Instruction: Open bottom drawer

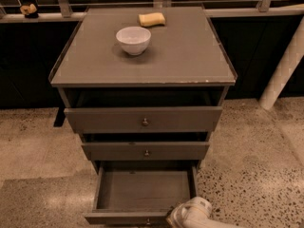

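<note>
The bottom drawer (142,190) of the grey-brown cabinet stands pulled far out, showing its plain grey, empty inside. Its front edge and small brass knob (148,221) sit at the bottom of the camera view. My gripper (183,216), a white rounded shape, is at the drawer's front right corner, low in the view. The mid drawer (145,151) and top drawer (142,119) above are each pulled out a little.
A white bowl (133,40) and a yellow sponge (152,19) sit on the cabinet top (190,56). A white post (282,72) leans at the right. Speckled floor (256,165) surrounds the cabinet; a dark wall with a ledge runs behind.
</note>
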